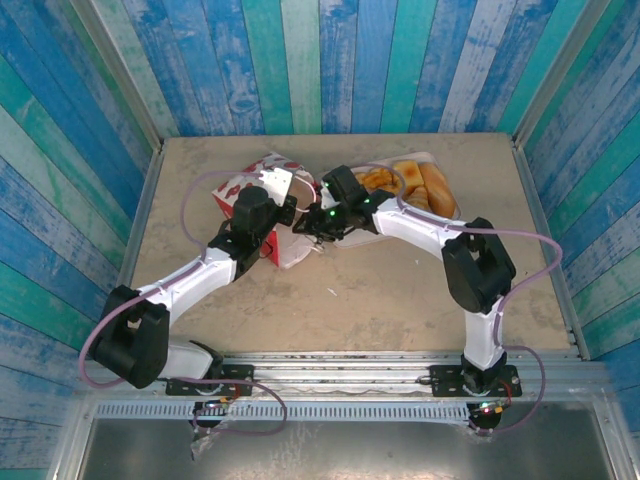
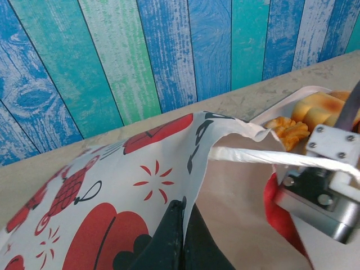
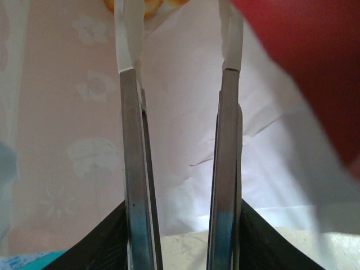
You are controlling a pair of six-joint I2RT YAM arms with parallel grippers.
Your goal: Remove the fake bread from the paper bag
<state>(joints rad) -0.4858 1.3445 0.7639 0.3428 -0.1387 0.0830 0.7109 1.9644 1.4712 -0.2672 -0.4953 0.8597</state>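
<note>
Both arms rise from the table's (image 1: 340, 300) near edge and reach toward its far half, meeting just left of the middle.

The left gripper (image 2: 181, 225) is pinched tight on the rim of the bag (image 2: 112, 191). Its black fingers press together with the paper's edge between them. From above, this gripper (image 1: 262, 210) sits on top of the bag (image 1: 255, 185). The bag lies left of centre, toward the far edge, white with red marks. Its mouth faces right, and a white cord (image 2: 264, 157) stretches across the opening.

The right gripper (image 3: 181, 225) grips a pair of metal tongs (image 3: 132, 169), one black finger pressed on the outside of each arm. The two tong arms run nearly parallel with a narrow gap between them. Their tips lie inside the bag's mouth, with pale paper behind them and red paper on the right. From above, the right gripper (image 1: 325, 215) is at the bag's right side, just beside the left one.

Beyond the bag, at the far edge and right of centre, the bread (image 1: 415, 185) is heaped on a white tray (image 1: 452, 210). It is golden and glossy, and lies below the right arm's wrist. The left wrist view shows a crinkled piece (image 2: 289, 132) lying on the tray (image 2: 292, 97) just past the bag's rim.

A sliver of orange shows above the tong tips. I cannot tell whether it lies in the bag or beyond it.
</note>
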